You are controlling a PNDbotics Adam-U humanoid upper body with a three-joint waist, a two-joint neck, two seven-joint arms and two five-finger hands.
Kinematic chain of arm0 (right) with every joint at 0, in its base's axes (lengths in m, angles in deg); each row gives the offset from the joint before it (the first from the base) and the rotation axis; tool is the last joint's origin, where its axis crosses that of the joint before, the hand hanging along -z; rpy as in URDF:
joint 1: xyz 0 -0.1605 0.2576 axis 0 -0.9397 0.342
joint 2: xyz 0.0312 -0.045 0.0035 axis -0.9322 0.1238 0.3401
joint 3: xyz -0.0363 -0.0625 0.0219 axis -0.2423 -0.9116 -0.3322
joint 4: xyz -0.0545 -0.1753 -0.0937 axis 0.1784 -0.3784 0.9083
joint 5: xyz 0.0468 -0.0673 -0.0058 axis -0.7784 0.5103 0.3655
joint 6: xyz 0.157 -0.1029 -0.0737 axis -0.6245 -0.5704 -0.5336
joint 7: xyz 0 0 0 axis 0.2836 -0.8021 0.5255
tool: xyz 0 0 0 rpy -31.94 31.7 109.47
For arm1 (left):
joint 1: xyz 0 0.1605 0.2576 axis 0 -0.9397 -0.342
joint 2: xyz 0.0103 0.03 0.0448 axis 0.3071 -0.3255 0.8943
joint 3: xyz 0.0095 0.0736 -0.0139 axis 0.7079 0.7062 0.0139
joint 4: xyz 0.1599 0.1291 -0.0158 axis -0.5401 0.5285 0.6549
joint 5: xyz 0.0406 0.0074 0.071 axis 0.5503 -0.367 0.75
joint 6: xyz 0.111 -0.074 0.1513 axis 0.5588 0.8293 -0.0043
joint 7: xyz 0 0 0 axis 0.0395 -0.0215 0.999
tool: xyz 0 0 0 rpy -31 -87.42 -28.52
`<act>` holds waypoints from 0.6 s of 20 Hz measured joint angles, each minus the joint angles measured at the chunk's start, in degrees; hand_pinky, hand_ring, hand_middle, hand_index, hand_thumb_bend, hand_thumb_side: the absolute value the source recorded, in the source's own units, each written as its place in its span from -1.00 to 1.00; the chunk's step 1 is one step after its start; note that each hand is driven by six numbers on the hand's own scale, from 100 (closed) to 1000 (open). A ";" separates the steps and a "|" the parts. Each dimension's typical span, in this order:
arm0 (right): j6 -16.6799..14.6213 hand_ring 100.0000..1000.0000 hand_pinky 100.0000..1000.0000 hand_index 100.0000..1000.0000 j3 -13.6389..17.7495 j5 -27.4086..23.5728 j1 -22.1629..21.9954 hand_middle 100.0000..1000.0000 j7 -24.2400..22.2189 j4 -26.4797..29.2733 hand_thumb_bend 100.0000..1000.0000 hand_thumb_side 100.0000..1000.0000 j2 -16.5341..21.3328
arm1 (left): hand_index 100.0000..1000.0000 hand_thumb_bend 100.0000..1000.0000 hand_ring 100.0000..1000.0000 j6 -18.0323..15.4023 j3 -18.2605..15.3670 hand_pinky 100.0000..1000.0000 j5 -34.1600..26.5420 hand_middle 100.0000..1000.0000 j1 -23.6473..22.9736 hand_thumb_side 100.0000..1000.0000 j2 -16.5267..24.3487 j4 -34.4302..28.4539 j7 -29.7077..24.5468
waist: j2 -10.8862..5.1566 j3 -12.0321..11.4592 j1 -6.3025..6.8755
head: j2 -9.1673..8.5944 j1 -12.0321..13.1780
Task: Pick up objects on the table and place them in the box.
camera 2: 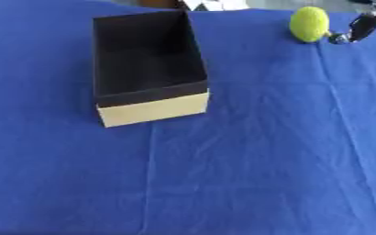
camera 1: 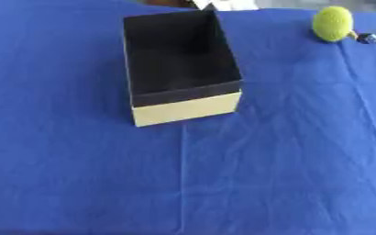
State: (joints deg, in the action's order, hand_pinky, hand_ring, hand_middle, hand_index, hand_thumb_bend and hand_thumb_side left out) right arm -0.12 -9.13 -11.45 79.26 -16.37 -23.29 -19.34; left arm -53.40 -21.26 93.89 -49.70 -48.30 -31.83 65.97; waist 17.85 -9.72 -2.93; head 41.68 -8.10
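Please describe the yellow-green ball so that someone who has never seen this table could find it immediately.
Start from the open box with dark inside walls on the blue cloth. Look to the far right of it, near the table's back edge: the yellow-green ball lies there, with the robot's right hand at its right side. It is the only round, bright thing.

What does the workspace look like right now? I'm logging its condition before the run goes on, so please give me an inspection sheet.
Surface: blue cloth covering the table, creased, otherwise bare.
Job's things: open box, dark inside with a pale outer wall, nothing seen inside; yellow-green ball at the far right, outside the box.
Clutter: nothing seen.
Hands: right hand shows only as fingers at the upper right edge, touching or nearly touching the ball; whether they are open or shut cannot be told. Left hand not in view.
Cables: nothing seen.
Surroundings: pale, indistinct shapes beyond the table's far edge.
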 measured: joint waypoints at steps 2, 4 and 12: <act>0.66 0.82 0.85 0.96 0.05 0.05 0.04 0.72 -1.79 0.21 -0.47 -1.00 0.00 | 0.31 0.67 0.31 0.11 0.01 -0.04 -0.03 0.27 -0.02 0.46 -0.01 0.00 -0.07 | 0.00 0.00 0.00 | 0.00 -0.20; 1.25 0.82 0.85 1.00 0.15 0.05 0.31 0.72 -3.63 0.35 -0.50 -1.00 -0.02 | 0.31 0.67 0.31 0.27 0.03 -0.04 -0.13 0.27 -0.10 0.46 -0.04 0.00 -0.12 | 0.00 0.00 0.00 | 0.00 -0.30; 4.02 0.84 0.86 1.00 1.15 -0.49 0.89 0.82 -7.57 2.30 -0.49 -1.00 -0.08 | 0.31 0.68 0.31 0.37 0.04 -0.04 -0.28 0.26 -0.16 0.45 -0.25 0.00 -0.06 | 0.01 0.09 0.00 | -2.09 -1.37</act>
State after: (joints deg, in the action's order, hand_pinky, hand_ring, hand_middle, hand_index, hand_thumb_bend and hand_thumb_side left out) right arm 3.90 -7.98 -11.94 80.15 -23.94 -20.99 -19.41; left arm -53.03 -21.23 93.61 -49.85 -48.55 -31.83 65.91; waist 17.86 -9.63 -2.93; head 39.59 -9.47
